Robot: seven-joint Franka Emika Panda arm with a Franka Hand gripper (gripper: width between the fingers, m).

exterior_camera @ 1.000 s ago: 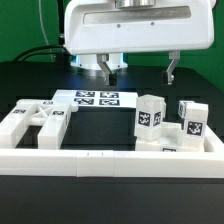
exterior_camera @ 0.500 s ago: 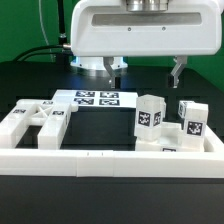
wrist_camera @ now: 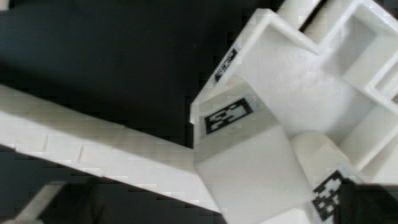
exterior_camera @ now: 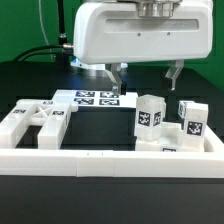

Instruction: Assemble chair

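Note:
The chair lies in loose white plastic pieces with black-and-white tags. A cluster of flat and leg-like pieces [exterior_camera: 32, 120] sits at the exterior view's left. Two upright blocks [exterior_camera: 150, 117] [exterior_camera: 190, 118] stand at the exterior view's right. My gripper [exterior_camera: 145, 78] hangs open above and behind the blocks, with nothing between its dark fingers [exterior_camera: 117, 78]. In the wrist view a tagged white block [wrist_camera: 249, 135] and a slab-like piece [wrist_camera: 329, 60] fill the frame from close above. My fingertips do not show clearly there.
A long plain white rail [exterior_camera: 100, 158] runs along the front and turns up the right side, fencing the pieces in; it shows in the wrist view too [wrist_camera: 71, 140]. The marker board [exterior_camera: 97, 98] lies flat at the back on the black table.
The gripper has shifted toward the exterior view's right and come lower, its fingers now hanging closer to the blocks. It has stayed open. The chair pieces have not moved.

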